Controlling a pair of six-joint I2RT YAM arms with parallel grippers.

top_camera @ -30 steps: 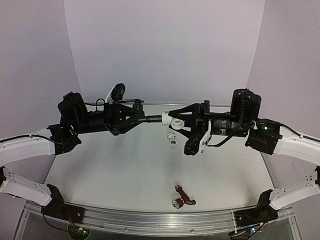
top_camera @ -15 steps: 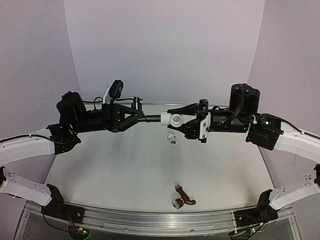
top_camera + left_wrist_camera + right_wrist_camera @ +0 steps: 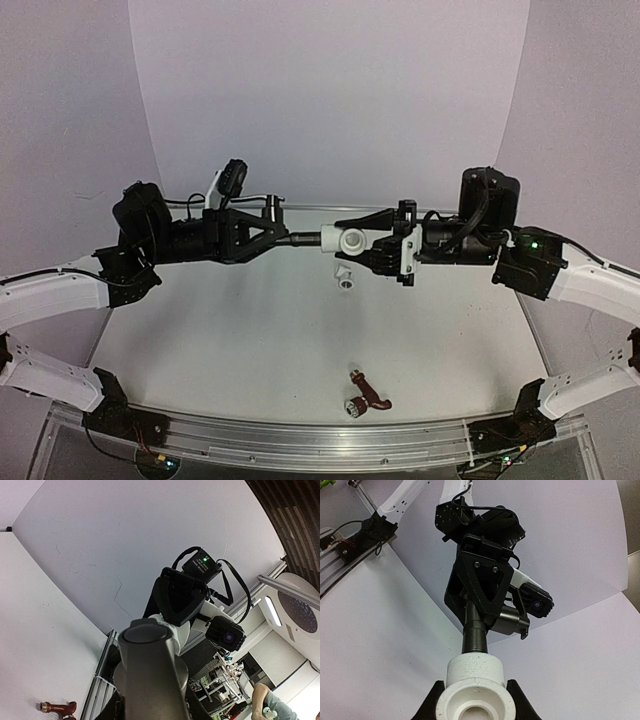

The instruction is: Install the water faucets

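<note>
Reddish-brown faucet (image 3: pixel 367 396): lies loose on the surface (image 3: pixel 230 340), well nearer than both sets of fingers.
Spare white elbow (image 3: pixel 343 276): on the surface, just below the tips of the right fingers (image 3: pixel 370 218).
Left fingers (image 3: pixel 262 230): closed on the dark faucet (image 3: pixel 303 239), held level in the air.
Right fingers: clamped round a white elbow (image 3: pixel 350 241), whose socket meets the faucet's end.
Joint: seemingly engaged, but the thread is hidden.
Risk: a tilt between the arms could cross-thread or jam the joint, and a slipping grip would drop a part.
</note>
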